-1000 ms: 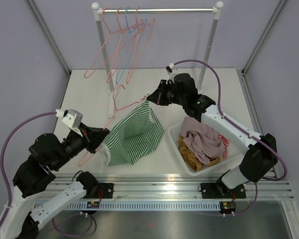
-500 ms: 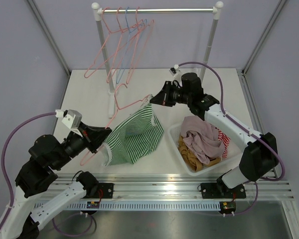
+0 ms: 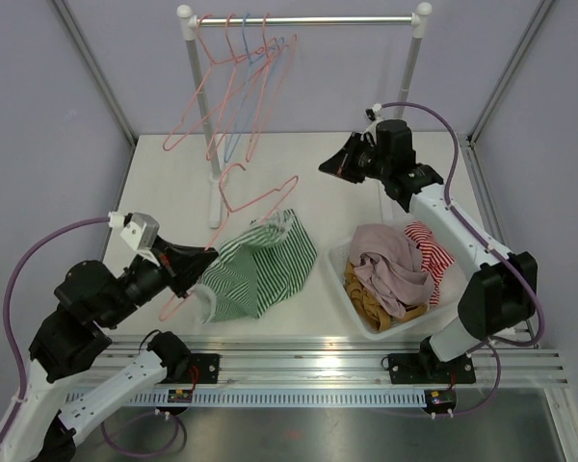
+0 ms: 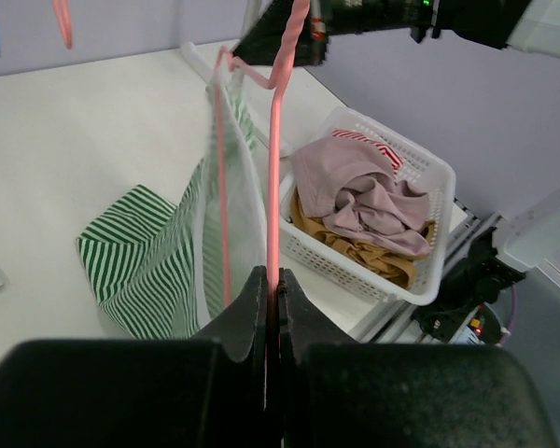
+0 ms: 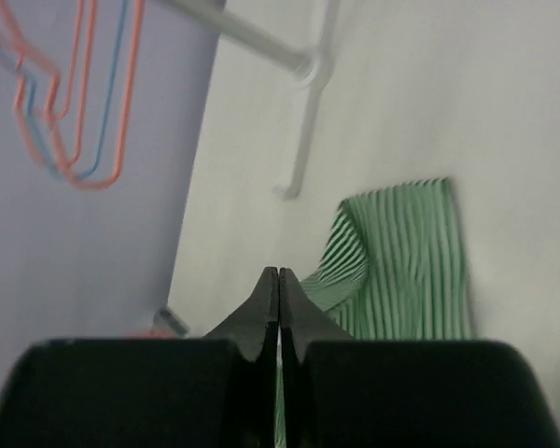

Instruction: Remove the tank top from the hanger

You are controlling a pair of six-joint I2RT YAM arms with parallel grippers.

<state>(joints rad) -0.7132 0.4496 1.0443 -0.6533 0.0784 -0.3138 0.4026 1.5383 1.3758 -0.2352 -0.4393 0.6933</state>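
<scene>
The green-and-white striped tank top (image 3: 260, 265) sags in a heap on the table under a pink wire hanger (image 3: 266, 197). My left gripper (image 3: 200, 258) is shut on the hanger's shoulder wire and holds it tilted above the table. In the left wrist view the jaws (image 4: 273, 273) pinch the pink hanger (image 4: 276, 140), and the tank top's (image 4: 154, 266) white-trimmed edge still lies along the second wire. My right gripper (image 3: 326, 166) is shut and empty, raised behind and to the right of the hanger. In its wrist view (image 5: 279, 273) the tank top (image 5: 406, 261) lies far below.
A white basket (image 3: 339, 279) of mixed clothes stands at the right; it also shows in the left wrist view (image 4: 429, 280). A clothes rail (image 3: 308, 19) with several pink and blue hangers (image 3: 236, 91) stands at the back, its post (image 3: 215, 164) just behind the held hanger.
My right gripper has let go of the tank top's upper edge and drawn back and to the right. The tank top has dropped lower onto the table. The left gripper keeps holding the hanger.
</scene>
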